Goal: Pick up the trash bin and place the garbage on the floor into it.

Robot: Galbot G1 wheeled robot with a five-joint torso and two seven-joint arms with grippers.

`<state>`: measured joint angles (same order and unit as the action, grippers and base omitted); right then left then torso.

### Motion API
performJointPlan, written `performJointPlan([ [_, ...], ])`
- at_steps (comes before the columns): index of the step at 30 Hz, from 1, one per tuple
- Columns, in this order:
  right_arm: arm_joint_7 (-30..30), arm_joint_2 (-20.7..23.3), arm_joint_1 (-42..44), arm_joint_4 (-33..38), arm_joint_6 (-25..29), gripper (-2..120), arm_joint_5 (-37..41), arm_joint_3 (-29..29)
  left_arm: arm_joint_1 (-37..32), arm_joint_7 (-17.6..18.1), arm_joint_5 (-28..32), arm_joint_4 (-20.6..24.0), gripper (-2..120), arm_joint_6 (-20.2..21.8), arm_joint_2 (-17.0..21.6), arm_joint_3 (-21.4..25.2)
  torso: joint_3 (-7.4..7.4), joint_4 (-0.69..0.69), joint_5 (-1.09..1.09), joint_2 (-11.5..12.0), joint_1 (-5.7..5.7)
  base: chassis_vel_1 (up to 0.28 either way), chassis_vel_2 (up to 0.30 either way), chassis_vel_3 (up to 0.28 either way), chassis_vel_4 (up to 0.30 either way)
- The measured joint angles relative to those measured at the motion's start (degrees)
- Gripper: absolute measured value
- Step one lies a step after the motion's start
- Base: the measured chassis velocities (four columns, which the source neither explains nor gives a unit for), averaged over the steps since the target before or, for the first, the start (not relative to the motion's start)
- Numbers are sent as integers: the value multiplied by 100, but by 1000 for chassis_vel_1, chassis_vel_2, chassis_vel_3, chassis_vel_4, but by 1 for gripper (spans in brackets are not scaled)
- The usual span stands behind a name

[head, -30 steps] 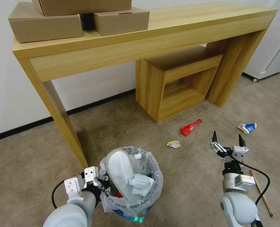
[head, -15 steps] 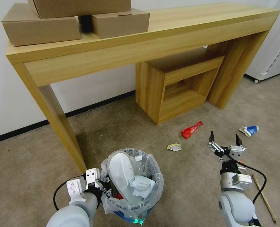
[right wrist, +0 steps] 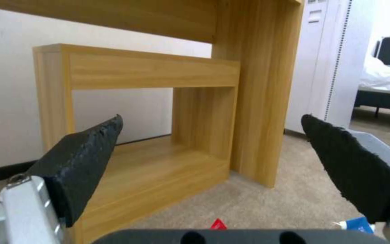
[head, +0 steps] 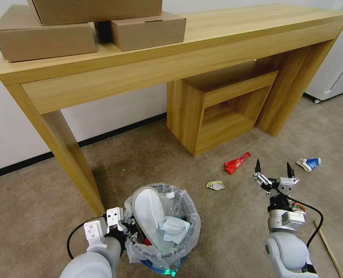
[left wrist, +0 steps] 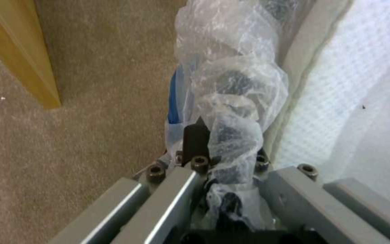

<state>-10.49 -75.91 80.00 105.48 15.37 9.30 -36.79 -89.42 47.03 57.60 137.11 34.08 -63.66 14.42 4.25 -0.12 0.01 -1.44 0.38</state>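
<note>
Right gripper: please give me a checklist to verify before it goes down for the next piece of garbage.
1. Right gripper open and empty: ok, jaws spread wide, nothing between them.
2. Left gripper holds the bin: ok, shut on the bagged rim in the left wrist view.
3. Garbage left on the floor: ok, red wrapper, crumpled scrap, blue-white carton and stick lie there.
4. Path to the red wrapper: ok, bare carpet between it and the right gripper.
5. Room in the bin: cannot tell, slipper and bottle already reach its rim.
</note>
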Motion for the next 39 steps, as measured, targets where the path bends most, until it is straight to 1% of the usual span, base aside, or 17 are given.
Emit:
performJointPlan([
  [13,-35,94,91,98,-11,100,15,-151,-15,-34,-55,3,0,43,-32,-81,0,0,0,0,0,0,0,0,0],
  [27,15,165,183,184,69,100,7,-206,-119,22,-123,5,0,24,-87,-107,0,0,0,0,-1,0,0,0,0],
  [39,2,192,226,253,92,100,81,-332,-184,-33,-305,9,0,58,-189,-181,0,0,-1,-1,-1,-75,-69,-76,-73],
])
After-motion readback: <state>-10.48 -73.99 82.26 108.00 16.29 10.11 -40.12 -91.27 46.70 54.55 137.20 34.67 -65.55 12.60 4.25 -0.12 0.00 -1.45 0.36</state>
